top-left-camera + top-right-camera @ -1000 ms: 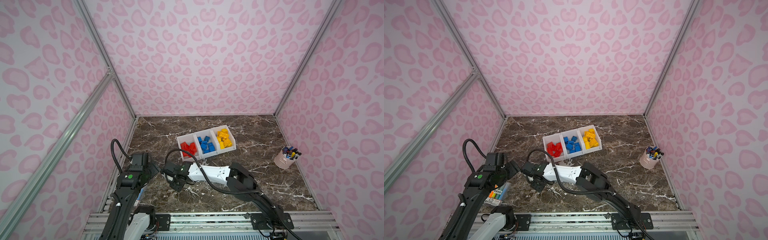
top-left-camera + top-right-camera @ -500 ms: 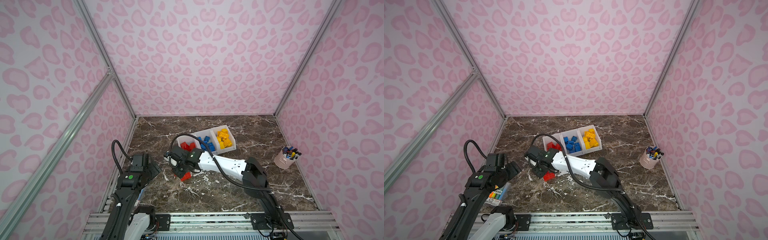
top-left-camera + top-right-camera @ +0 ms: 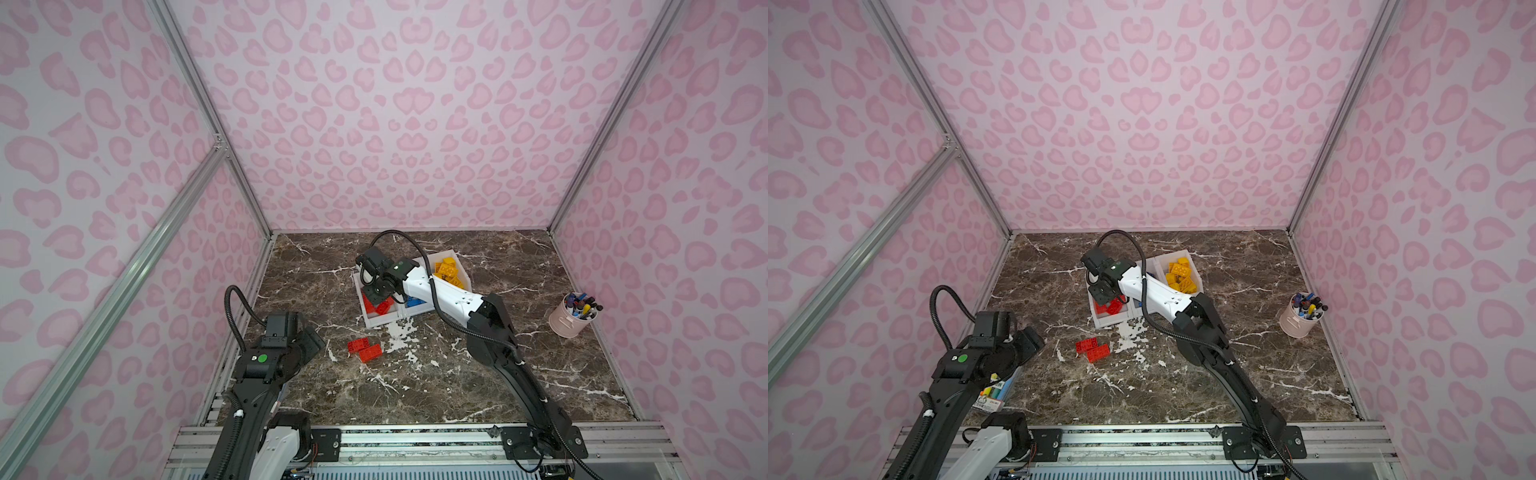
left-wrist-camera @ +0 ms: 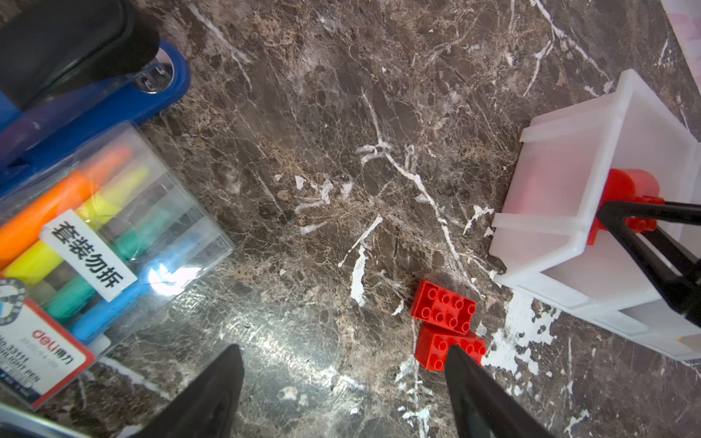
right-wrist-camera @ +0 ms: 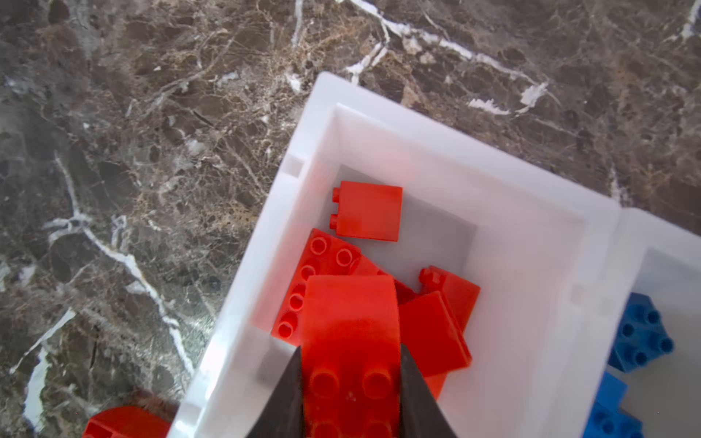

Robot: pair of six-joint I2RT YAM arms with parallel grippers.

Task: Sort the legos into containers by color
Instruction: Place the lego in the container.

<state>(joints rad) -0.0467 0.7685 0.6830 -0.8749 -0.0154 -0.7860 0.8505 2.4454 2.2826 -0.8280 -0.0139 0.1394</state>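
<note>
Red plastic fills the near edge of my right wrist view. The right gripper [image 5: 351, 352] is pinching a red brick [image 5: 351, 322] between its two dark fingers, over the open end bin [image 5: 493, 197]. The brick's near part runs off the frame, so I can't make out its full shape. A red shape [image 5: 125, 423] outside that bin is cut off too, and I can't tell what it is. In both top views the right arm lies across the row of bins and hides most of the middle bin [image 3: 409, 312], where only a sliver of blue shows. The highlighter pack [image 4: 95, 235] runs off the left wrist frame, and a blue stapler [image 4: 125, 91] beside it is half under something black.

The end bin holds several red bricks [image 5: 322, 273], jumbled. The middle bin holds blue bricks [image 5: 641, 333], and the far bin [image 3: 462, 270] holds yellow bricks [image 3: 446, 268]. Two loose red bricks [image 3: 365, 349] lie touching on the marble table [image 3: 415, 382], near the bins on the arms' side. The left gripper [image 4: 343, 350] hangs over the table near them, fingers spread and empty. One finger hides a corner of the nearer brick.
</note>
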